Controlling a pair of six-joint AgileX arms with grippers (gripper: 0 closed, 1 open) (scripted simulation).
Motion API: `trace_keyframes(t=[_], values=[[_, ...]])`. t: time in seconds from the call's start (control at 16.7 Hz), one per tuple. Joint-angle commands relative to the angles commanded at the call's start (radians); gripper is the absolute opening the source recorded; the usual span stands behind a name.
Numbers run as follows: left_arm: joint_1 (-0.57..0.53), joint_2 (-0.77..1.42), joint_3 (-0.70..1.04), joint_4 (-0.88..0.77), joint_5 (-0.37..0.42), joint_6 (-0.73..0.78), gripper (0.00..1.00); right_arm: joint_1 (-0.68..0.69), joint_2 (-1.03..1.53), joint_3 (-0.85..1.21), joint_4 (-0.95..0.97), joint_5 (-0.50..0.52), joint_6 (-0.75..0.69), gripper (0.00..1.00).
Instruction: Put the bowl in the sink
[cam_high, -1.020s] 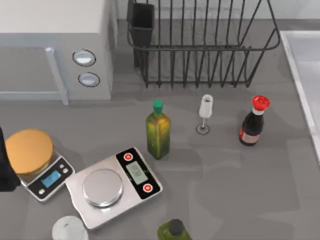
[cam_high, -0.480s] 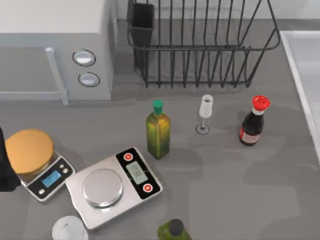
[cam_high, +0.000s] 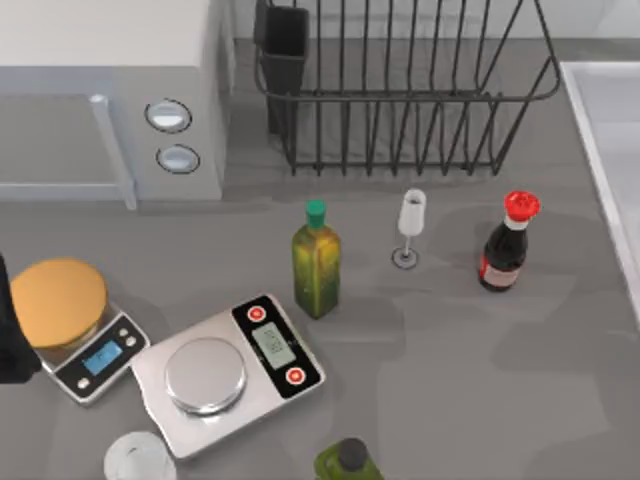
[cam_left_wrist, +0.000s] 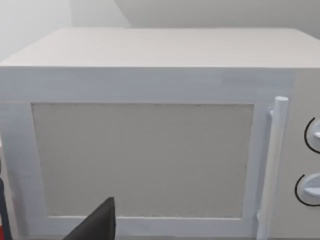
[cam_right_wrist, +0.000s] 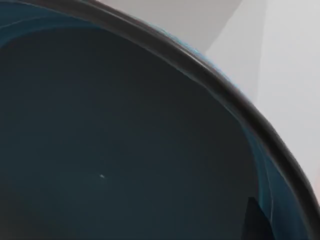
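On the grey counter (cam_high: 480, 400), seen from above, a white microwave (cam_high: 110, 90) is placed at the upper left and a black wire dish rack (cam_high: 400, 90) at the upper middle. The pale rim of the sink (cam_high: 600, 150) is recorded at the right edge. Between them stand a green-capped oil bottle (cam_high: 316, 258), a small white glass (cam_high: 410, 228) and a red-capped dark bottle (cam_high: 508, 243). Two scales are noted at the lower left: a larger one with a steel pan (cam_high: 228, 370) and a smaller one with an orange disc (cam_high: 70, 320). A dark part of the left arm (cam_high: 10, 340) is seen at the left edge.

In the right wrist view, the bowl (cam_right_wrist: 110, 140) is seen very close, its glossy blue inside bordered by a dark rim, against a pale surface; its place on the table cannot be told. The left wrist view faces the microwave door (cam_left_wrist: 140, 160) and handle (cam_left_wrist: 272, 165). Neither gripper's finger state can be told.
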Motion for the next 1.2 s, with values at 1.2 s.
trace_keyframes(t=[1.2], values=[[0.000,0.000,0.000,0.000,0.000,0.000,1.00,-0.006,0.705,-0.108,0.816,0.009,-0.005,0.00]])
